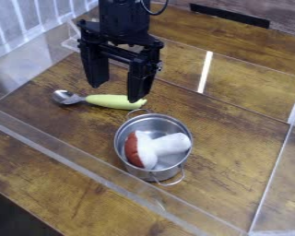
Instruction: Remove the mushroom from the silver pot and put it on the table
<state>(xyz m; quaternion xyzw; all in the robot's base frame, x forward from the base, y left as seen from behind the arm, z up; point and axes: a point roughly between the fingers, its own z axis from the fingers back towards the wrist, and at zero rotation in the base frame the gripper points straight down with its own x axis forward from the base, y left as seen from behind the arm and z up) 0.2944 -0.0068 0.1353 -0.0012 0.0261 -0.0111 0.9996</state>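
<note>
Currently, camera view: the mushroom (pixel 153 147) is lying on its side inside the silver pot (pixel 153 146), so nothing is done yet. The hand (pixel 118 85) is hovering behind it, fingers spread, empty. Grasp, lift and placing on the bench (pixel 236 120) all remaining.

Even bright light, white glare streak on table (pixel 224 101), slight overall blur

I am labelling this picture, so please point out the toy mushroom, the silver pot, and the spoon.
Red-brown toy mushroom with white stem (pixel 155 147), camera view, on the stem.
Shiny round silver metal pot (pixel 172 123), camera view, on the far rim.
Metal spoon with yellow-green handle (pixel 114 101), camera view, on the handle.
</note>
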